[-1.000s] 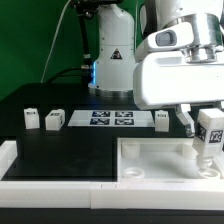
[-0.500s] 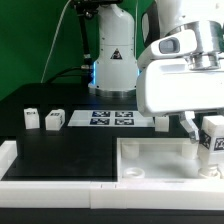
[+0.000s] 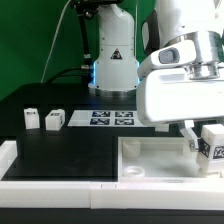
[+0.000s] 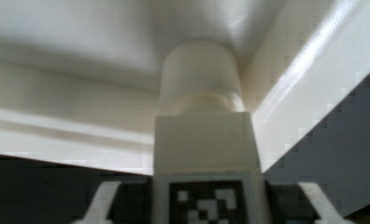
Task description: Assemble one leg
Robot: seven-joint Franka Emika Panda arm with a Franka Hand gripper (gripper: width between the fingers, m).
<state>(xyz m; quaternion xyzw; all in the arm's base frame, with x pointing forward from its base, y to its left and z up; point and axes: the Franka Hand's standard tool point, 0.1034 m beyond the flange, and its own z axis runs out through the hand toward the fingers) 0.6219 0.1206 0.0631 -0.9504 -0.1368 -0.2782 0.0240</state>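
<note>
My gripper [image 3: 211,140] is shut on a white leg [image 3: 212,147] with a black-and-white tag and holds it upright over the near right corner of the large white tray-like part [image 3: 150,160]. In the wrist view the held leg [image 4: 203,120] fills the middle and points down at the tray's corner wall [image 4: 306,60]; my fingers [image 4: 107,200] flank its tagged end. Three more legs show on the black table: two at the left [image 3: 31,118] [image 3: 54,119] and one [image 3: 161,121] partly behind my gripper.
The marker board [image 3: 111,118] lies flat at the back middle of the table. A white rim [image 3: 40,180] runs along the table's front edge. The robot base [image 3: 112,60] stands behind the table.
My gripper has moved down and slightly toward the exterior view's right with the leg, bringing it lower into the tray's right corner. The other legs have not moved.
</note>
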